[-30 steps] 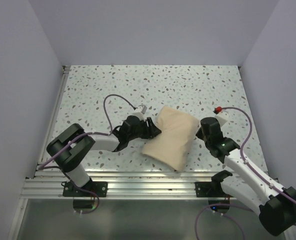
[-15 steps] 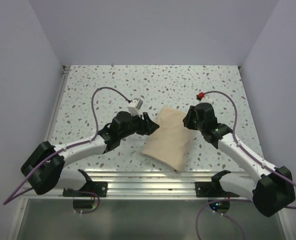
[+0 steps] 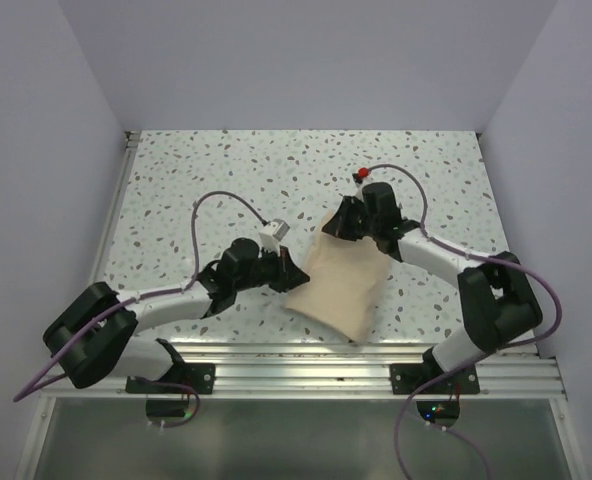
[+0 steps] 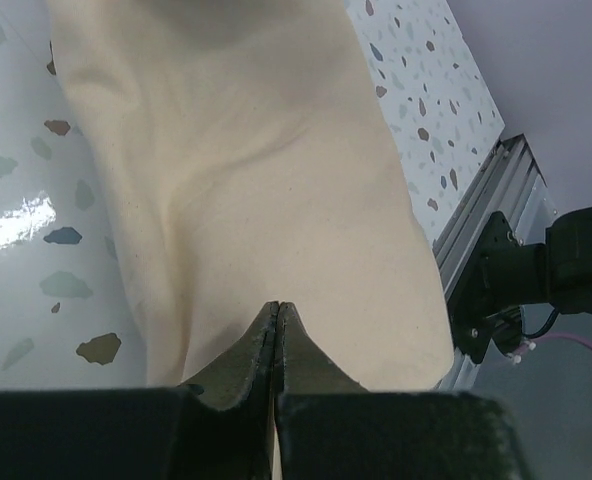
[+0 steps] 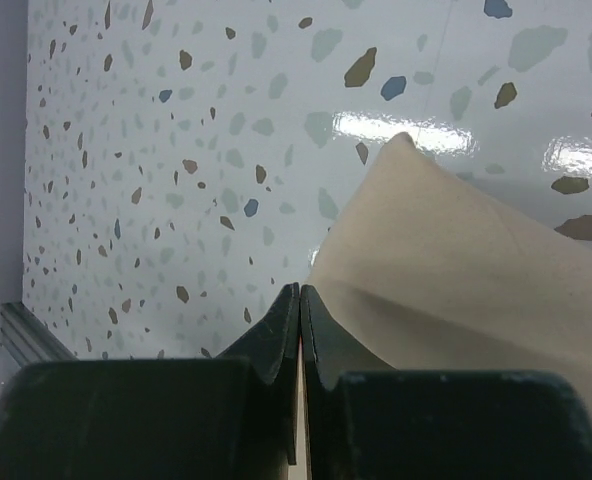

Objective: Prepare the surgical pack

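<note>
Bundle of plain tan-beige cloth (image 3: 341,280), pillow-shaped, lies on the speckled white table (image 3: 226,170) between the two grippers. Left gripper (image 4: 278,308) is clenched, with its tips above the cloth edge and the bundle extending ahead of it. Right gripper (image 5: 299,292) is clenched at a pointed cloth corner, which lies ahead and just right of its tips. Whether the right gripper pinches fabric cannot be told.

Top view: fixed high above the near edge, looking down over the entire bench (image 3: 176,170). Left wrist view: low, close, facing along the tan cloth bundle (image 3: 341,280). Right wrist view: low, close, facing its far corner. All three share the bundle.
</note>
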Robot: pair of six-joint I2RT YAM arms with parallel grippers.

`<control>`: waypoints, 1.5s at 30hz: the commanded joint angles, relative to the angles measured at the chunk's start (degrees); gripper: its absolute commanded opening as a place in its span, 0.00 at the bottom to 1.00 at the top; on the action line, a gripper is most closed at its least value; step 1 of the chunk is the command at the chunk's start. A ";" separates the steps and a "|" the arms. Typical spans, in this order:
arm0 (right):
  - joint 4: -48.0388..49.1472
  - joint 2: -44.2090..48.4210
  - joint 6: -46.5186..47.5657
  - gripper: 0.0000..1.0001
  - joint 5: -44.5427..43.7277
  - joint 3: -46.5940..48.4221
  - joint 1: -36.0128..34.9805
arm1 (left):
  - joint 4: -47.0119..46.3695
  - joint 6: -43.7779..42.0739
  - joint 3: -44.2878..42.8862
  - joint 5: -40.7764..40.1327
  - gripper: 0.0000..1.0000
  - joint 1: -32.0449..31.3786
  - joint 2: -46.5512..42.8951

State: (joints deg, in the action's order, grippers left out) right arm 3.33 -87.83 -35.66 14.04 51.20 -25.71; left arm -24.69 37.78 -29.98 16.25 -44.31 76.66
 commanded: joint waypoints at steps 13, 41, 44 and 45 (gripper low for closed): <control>18.72 -19.65 -13.56 0.00 3.45 4.96 7.08 | -19.17 -2.71 18.72 -3.76 0.00 -7.45 0.77; 12.22 11.18 -8.99 0.05 7.66 -13.05 17.62 | -2.73 -9.91 0.99 -10.72 0.27 -17.99 -5.59; 13.10 13.47 -9.08 0.04 10.03 -17.00 19.47 | -6.07 -10.53 -3.32 -9.05 0.27 -19.67 0.65; 13.62 13.65 -9.16 0.04 10.82 -17.62 19.65 | -6.86 -10.36 -4.29 -8.26 0.26 -19.84 1.99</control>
State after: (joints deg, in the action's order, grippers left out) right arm 14.98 -76.49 -45.39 20.34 35.33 -6.92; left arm -25.43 30.04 -30.04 5.98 -63.22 75.07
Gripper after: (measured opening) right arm 0.045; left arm 0.266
